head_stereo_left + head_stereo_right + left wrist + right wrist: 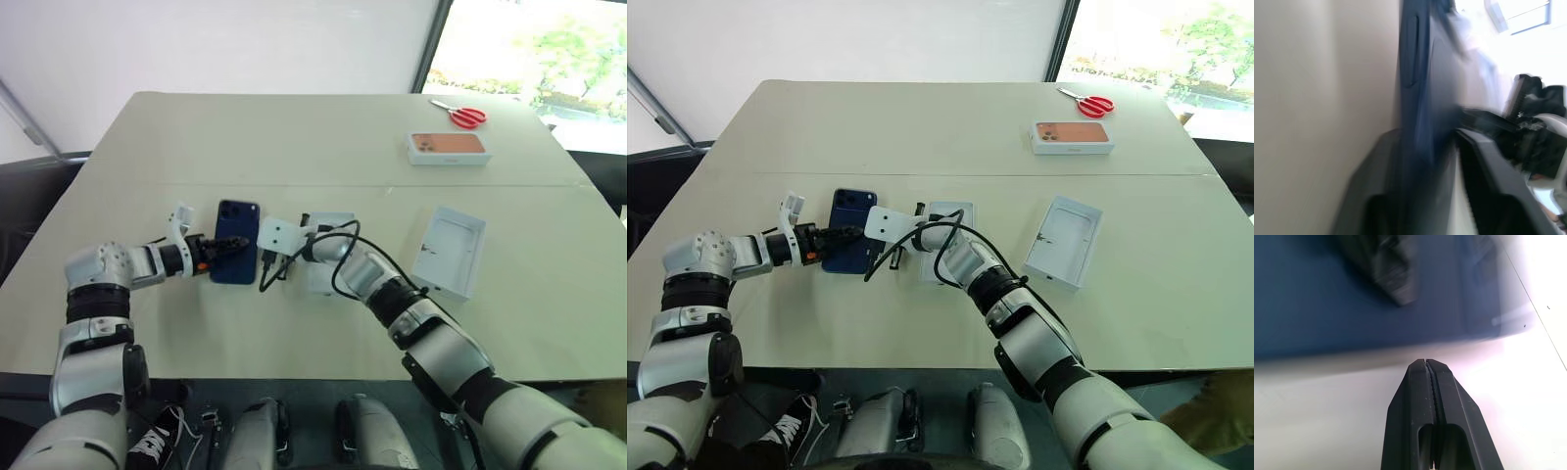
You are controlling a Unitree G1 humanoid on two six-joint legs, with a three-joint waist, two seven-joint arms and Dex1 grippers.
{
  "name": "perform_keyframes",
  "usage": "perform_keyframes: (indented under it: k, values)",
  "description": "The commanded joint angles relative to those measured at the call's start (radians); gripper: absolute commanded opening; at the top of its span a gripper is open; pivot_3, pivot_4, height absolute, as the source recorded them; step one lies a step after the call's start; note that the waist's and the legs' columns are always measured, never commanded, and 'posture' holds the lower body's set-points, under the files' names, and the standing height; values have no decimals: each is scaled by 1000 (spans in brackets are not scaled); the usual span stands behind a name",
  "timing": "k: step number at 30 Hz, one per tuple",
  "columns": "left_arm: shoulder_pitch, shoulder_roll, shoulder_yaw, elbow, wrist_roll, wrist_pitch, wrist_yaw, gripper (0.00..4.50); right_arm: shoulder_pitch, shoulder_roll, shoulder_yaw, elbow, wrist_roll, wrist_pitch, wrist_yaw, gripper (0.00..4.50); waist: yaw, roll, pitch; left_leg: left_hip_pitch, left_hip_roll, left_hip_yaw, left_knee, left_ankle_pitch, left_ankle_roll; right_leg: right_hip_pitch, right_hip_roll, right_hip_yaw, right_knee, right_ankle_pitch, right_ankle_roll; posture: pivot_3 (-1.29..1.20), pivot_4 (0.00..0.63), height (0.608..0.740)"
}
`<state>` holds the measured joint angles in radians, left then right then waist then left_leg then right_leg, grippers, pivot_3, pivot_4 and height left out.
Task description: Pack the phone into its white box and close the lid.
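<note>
Clenched tight, the right gripper (1426,363) points at the phone's (235,241) edge; the left gripper (235,245) grasps that phone across its back, at nine o'clock of the white box (950,217); the lid (450,250) lies at three o'clock.

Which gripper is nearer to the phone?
Left. The left gripper has its fingers around the phone's edge; the right gripper, shut, sits just beside the phone.

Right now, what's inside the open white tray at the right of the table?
The white tray shows a pale inner bottom with a few small dark marks and nothing lying in it. The phone lies apart on the table, with the left gripper closing on it.
</note>
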<state>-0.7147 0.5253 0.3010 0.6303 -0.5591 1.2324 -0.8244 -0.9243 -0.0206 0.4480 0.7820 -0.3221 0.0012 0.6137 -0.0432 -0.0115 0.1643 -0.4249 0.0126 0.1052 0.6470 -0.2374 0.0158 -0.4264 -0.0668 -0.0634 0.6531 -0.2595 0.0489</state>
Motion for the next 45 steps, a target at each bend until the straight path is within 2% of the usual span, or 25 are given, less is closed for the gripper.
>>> perform_keyframes:
  k: [1, 9, 13, 20, 24, 29, 30, 33, 36, 40, 45]
  values:
    - [38, -12, -50, 8, 26, 32, 34, 1085, -8, 1, 0, -34, -2, -14, 2, 0, -1, 0, 0, 0, 0, 0, 0, 0, 0, 0, 0, 0, 0, 0, 0, 0, 150, 740]
    - [56, -17, -17, 4, 3, 40, 56, 1085, -8, 2, -12, -43, 4, -9, 9, 0, -2, 0, 0, 0, 0, 0, 0, 0, 0, 0, 0, 0, 0, 0, 0, 0, 150, 740]
    - [66, -17, -3, 2, -12, 37, 60, 11, 1, -5, -7, -50, -3, -12, 10, 0, -2, 0, -1, 0, 0, 0, 0, 0, 0, 0, 0, 0, 0, 0, 0, 0, 150, 740]
    - [89, -22, 32, -39, -75, 81, 59, 11, 17, -17, -47, -124, 43, 21, 42, 0, -3, 0, -1, 1, 0, 0, -1, 0, 0, 0, 0, 0, -1, 0, 0, 0, 150, 740]
    - [101, -24, 82, -66, -111, 99, 72, 11, 36, -16, -132, -271, 175, 113, 122, 0, -4, 0, -1, 0, 0, 0, -2, 0, 0, 0, 0, 0, -1, 0, 0, 0, 150, 740]
    - [85, -37, 254, -75, -215, 128, 112, 11, 41, -21, -324, -523, 492, 423, 247, 0, -5, 0, -1, -1, 1, 0, -2, -3, 4, -1, 0, 0, -1, 0, 0, 0, 150, 740]
    - [95, -47, 264, -102, -220, 109, 127, 3, 49, -35, -342, -558, 536, 464, 273, 254, -4, 0, -1, -1, 1, 0, -2, -3, 4, -2, 0, 0, -1, 0, 0, 0, 150, 740]
    - [124, -83, 308, -184, -252, 95, 171, 0, 124, -159, -271, -655, 493, 455, 345, 1255, 1, 0, -1, -1, 1, 0, -2, -4, 6, -1, 0, 0, -2, 0, 0, 0, 150, 740]
    - [139, -111, 340, -242, -298, 120, 199, 0, 199, -305, -217, -725, 493, 457, 456, 2731, 0, -1, 0, -2, 0, 0, -2, -5, 7, -1, 0, 0, -5, 0, 0, 0, 150, 740]
    - [142, -133, 357, -294, -326, 124, 250, 0, 278, -465, -172, -802, 496, 427, 566, 2731, -1, -1, 2, -3, 1, 0, -3, -5, 7, -3, 0, 0, -5, 0, 0, 0, 150, 740]
    - [148, -140, 346, -312, -338, 111, 279, 0, 313, -555, -152, -849, 495, 420, 623, 2731, -1, -1, 2, -2, 1, 0, -3, -4, 6, -4, 0, 0, -3, 0, 0, 0, 150, 740]
